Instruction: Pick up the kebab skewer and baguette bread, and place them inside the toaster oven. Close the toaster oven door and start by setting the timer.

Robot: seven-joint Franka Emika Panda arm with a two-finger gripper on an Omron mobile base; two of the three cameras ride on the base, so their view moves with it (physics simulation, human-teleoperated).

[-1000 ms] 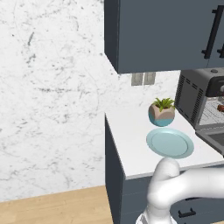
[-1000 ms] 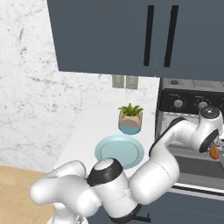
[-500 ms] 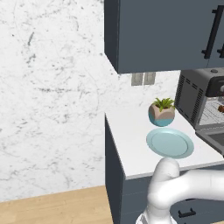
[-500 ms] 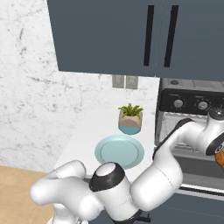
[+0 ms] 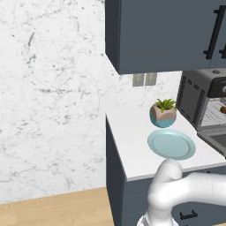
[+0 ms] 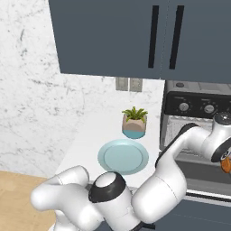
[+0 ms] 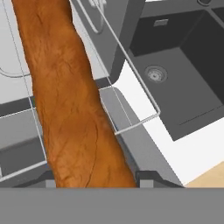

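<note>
I am holding the baguette bread (image 7: 70, 96) between my fingers (image 7: 151, 177). They are squeezed on its near end, and the long brown loaf sticks out from them toward the toaster oven (image 5: 198, 99). The toaster oven sits to the right of the plate and plant, under the dark blue cabinets (image 6: 135, 36). The toaster oven door (image 5: 214, 140) is folded down flat and open. In the left base view I can see a small red and dark thing on the wire rack (image 7: 131, 87) inside the oven; it looks like the kebab skewer (image 5: 223, 108), but it is too small to be sure. In the right base view my white arm (image 6: 189, 144) reaches across to the front of the oven, and a bit of the brown bread peeks out at the right edge. A light-blue plate (image 5: 171, 144) lies near the front edge of the table. A potted plant (image 5: 163, 112) stands just behind the plate, close to the oven's side. Past the open door there is a dark sink (image 7: 175, 74) with a round drain.
</note>
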